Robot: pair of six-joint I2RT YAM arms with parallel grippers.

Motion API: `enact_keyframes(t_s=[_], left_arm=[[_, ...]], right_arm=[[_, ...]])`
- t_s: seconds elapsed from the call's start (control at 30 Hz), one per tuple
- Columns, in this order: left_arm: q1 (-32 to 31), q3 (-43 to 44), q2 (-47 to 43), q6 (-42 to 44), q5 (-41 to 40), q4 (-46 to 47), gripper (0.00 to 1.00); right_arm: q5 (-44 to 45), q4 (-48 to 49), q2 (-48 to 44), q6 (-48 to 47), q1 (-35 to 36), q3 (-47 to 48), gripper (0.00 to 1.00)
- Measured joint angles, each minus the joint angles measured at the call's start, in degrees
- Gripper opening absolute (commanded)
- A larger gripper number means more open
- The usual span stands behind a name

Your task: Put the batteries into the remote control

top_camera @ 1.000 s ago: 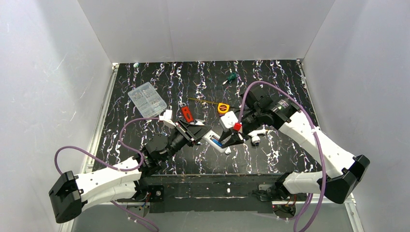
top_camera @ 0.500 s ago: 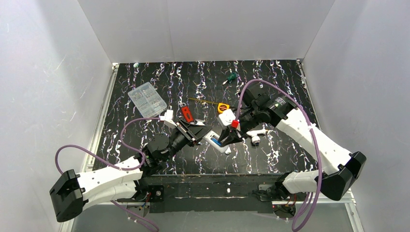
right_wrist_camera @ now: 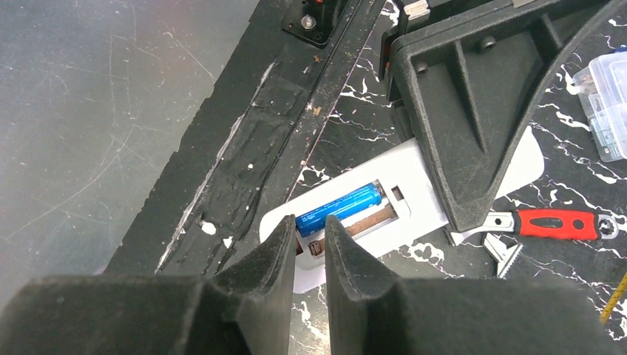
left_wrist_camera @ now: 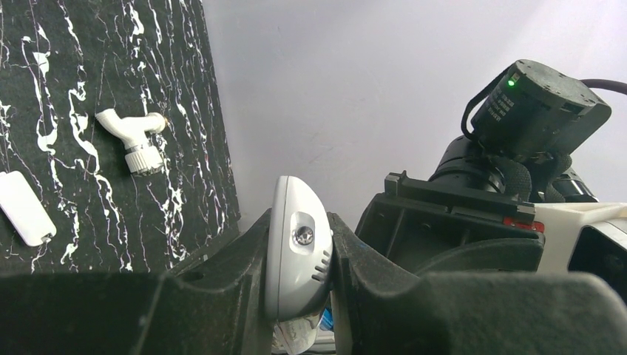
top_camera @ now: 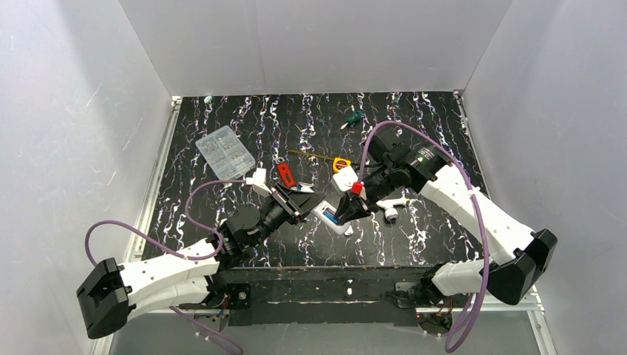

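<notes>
Top external view: black white-veined marbled counter [top_camera: 414,133], both arms meet mid-counter over the small white oblong plastic remote control [right_wrist_camera: 405,168].

- The remote lies back-up, its battery bay uncovered. One slim blue battery with a silvery end [right_wrist_camera: 339,210] sits in the far slot, and the slot beside it shows a brownish floor.
- Left tool [left_wrist_camera: 297,222] is pressed onto one rounded end of the remote, one finger on each side. In the right wrist view its big black finger [right_wrist_camera: 451,126] lies across the handset and hides the middle of it.
- Right tool [right_wrist_camera: 309,235] hangs right over the near end of the bay, fingers nearly together with a thin gap. I can't tell whether anything is pinched, as the fingers block that end of the bay.
- From above, the two tools cover most of the remote; only a white strip and a bit of blue show.

Around the remote:
- A white angled pipe-like fitting [top_camera: 390,207] lies just right of the right tool.
- A small flat white rounded plastic piece [left_wrist_camera: 26,209] lies on the counter near the fitting.
- A red-handled metal wrench [right_wrist_camera: 554,223] is just beside the remote, behind the left tool.
- A yellow tape measure [top_camera: 341,164] has a thin strip pulled out to the left.
- A green-handled screwdriver [top_camera: 353,117] is further back.
- A clear plastic compartment box [top_camera: 225,151] holding small silvery bits sits at back left.

Lettering is too small to read anywhere. A green light [left_wrist_camera: 512,83] glows on the right wrist joint.
</notes>
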Motion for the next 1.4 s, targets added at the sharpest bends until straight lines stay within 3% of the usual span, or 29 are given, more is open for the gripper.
enact_keyframes(t_s=[0.67,1.4], left_arm=[[0.1,0.0,0.7,0.5,-0.1,-0.5,0.0],[0.3,0.0,0.7,0.9,-0.9,-1.2,0.0]], right_arm=[[0.0,-1.6,2.7,1.7,-0.3,0.5,0.09],[0.7,-0.6,3.8,5.7,0.1,0.9,0.09]])
